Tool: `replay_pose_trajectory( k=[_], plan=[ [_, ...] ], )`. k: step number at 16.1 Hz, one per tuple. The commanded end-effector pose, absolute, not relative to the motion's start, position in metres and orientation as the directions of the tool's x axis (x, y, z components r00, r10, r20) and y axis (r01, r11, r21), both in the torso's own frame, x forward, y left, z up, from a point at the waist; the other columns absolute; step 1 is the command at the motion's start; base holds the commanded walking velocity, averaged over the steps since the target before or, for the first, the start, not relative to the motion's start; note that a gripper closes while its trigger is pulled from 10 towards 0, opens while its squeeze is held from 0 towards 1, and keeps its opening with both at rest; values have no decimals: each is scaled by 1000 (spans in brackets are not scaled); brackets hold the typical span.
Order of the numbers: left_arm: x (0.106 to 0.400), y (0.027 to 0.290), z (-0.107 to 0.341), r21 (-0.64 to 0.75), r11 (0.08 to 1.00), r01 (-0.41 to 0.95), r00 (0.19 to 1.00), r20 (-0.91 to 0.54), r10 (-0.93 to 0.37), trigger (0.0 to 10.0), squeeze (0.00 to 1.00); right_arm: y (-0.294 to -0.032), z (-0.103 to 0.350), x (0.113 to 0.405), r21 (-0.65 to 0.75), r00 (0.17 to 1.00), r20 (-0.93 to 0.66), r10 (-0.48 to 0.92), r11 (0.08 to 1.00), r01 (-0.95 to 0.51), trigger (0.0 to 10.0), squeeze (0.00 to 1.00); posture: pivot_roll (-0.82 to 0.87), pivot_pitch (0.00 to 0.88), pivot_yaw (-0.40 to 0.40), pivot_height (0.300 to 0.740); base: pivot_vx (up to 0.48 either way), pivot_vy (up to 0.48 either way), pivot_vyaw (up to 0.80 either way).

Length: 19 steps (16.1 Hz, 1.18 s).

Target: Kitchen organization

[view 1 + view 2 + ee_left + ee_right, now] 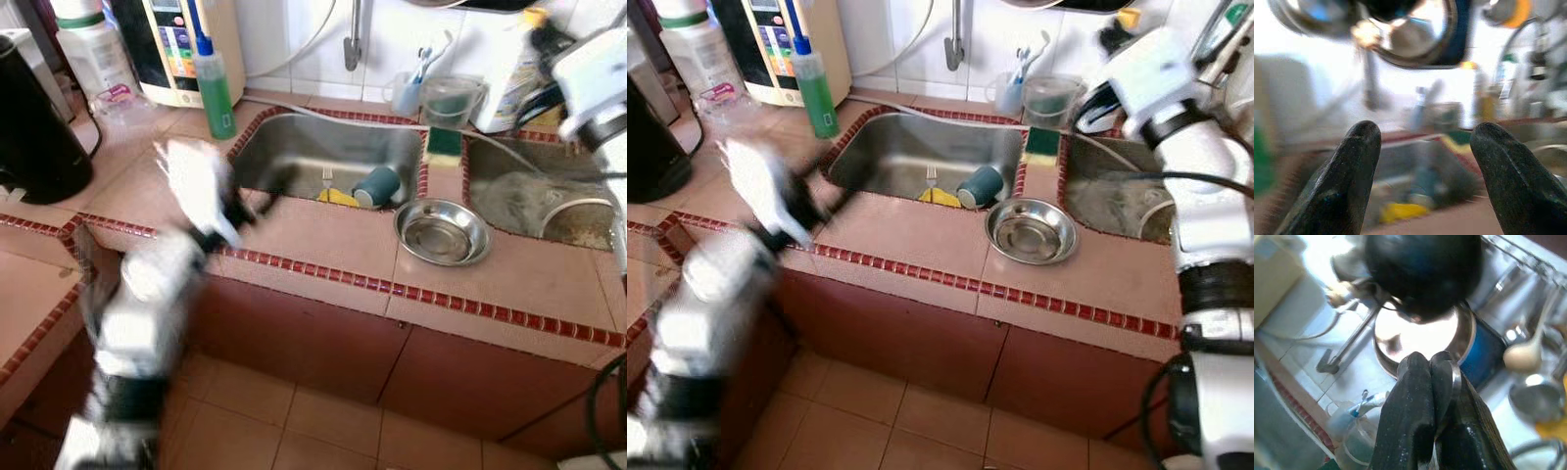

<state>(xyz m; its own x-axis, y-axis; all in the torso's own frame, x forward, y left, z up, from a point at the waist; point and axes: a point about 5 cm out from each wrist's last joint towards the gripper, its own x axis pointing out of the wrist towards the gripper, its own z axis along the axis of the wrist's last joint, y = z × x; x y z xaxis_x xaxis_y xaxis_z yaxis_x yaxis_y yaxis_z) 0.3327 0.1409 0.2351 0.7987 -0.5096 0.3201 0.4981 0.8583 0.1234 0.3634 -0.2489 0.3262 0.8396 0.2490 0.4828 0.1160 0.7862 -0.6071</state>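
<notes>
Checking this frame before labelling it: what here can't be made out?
- Left gripper: motion blur in both eye views smears where its tips sit at the sink edge.
- Right gripper: what its closed fingers pinch is hidden by the fingers themselves.
- Fork: its lower part hidden behind the yellow item.

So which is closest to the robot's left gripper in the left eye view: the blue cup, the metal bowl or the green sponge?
From the left gripper:
1. Blue cup, lying in the sink.
2. Metal bowl, on the counter's front.
3. Green sponge, on the divider between the sinks; almost level with the bowl, hard to call.
</notes>
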Motion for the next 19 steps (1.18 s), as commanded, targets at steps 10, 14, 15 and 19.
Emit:
replay_pose_trajectory(
  k=[10,14,15,19],
  plan=[
    [337,162,275,168,883,438,813,345,-469,10000,0,-221,287,323,-144,896,444,-8,986,80,10000,0,-167,50,77,740,0,0,0],
    [318,161,259,119,889,442,836,305,-456,10000,0,-193,271,296,-24,905,426,9,1000,1,10000,0,-153,44,77,740,0,0,0],
    [317,159,245,102,899,427,855,280,-437,10000,0,-183,262,291,4,907,420,27,999,-32,10000,0,-153,39,78,740,0,0,0],
    [326,153,228,49,899,435,875,212,-435,10000,0,-177,251,291,-2,915,400,45,999,-48,10000,0,-159,23,83,740,0,0,0]
  ],
)
